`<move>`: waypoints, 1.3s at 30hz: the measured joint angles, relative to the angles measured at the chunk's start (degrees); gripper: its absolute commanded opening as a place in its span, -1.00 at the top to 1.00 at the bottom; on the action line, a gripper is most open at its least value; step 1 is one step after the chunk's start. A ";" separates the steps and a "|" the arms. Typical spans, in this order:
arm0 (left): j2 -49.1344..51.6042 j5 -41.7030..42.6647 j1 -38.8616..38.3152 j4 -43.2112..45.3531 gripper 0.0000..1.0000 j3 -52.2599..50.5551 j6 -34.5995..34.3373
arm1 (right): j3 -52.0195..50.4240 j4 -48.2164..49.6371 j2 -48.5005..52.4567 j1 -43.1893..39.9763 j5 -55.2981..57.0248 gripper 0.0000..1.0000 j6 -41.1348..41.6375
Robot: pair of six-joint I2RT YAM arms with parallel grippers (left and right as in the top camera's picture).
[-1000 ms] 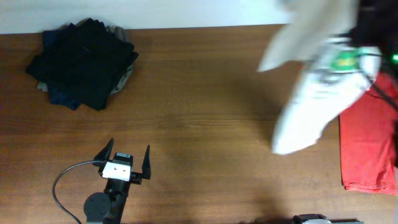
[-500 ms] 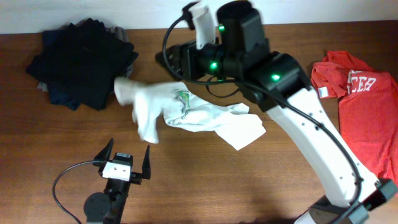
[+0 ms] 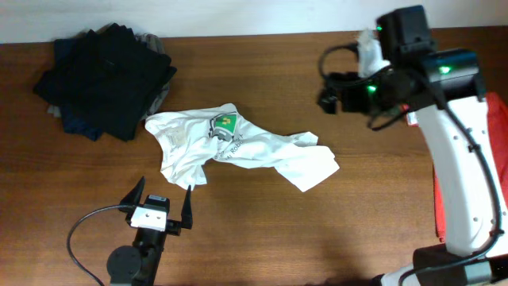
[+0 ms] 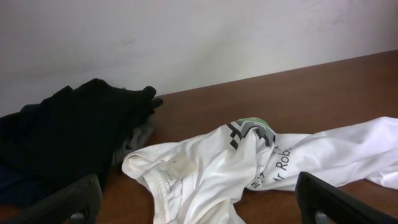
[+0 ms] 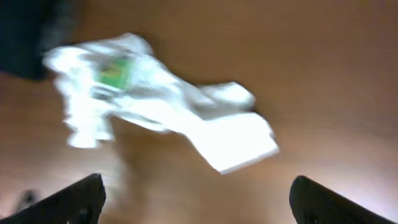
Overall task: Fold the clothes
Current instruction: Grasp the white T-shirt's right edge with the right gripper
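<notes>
The clothes, a white T-shirt [image 3: 238, 151] with a green-and-yellow badge and dark lettering, lie crumpled on the wooden table [image 3: 262, 238] near its middle. In the left wrist view the T-shirt [image 4: 249, 162] is bunched just ahead of my left gripper [image 4: 202, 202], which rests open at the table's front left [image 3: 163, 193], touching nothing. My right gripper [image 3: 327, 99] hangs high at the back right, clear of the shirt. In its blurred wrist view the right gripper [image 5: 199, 199] is open and empty, with the T-shirt [image 5: 161, 106] far below.
A pile of black and dark garments [image 3: 107, 75] sits at the back left and is also visible in the left wrist view [image 4: 68, 137]. A red T-shirt [image 3: 438, 202] lies at the right edge, mostly hidden by the right arm. A pale wall [image 3: 159, 16] borders the back.
My right gripper swung the white T-shirt from the right to the table's middle, opened and let it drop, then drew back to the right. The left arm has not moved.
</notes>
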 measured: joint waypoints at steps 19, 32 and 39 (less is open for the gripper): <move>-0.07 0.00 0.00 0.00 -0.99 0.00 0.00 | -41.53 21.29 0.35 -4.31 0.44 -0.73 -0.81; -0.07 0.00 0.00 0.00 -0.98 0.00 0.00 | -59.63 47.63 0.44 -4.31 -5.68 -0.46 1.05; -0.07 0.00 0.00 0.00 -0.98 0.00 0.00 | -59.98 50.31 1.11 -4.31 -5.88 -0.44 1.53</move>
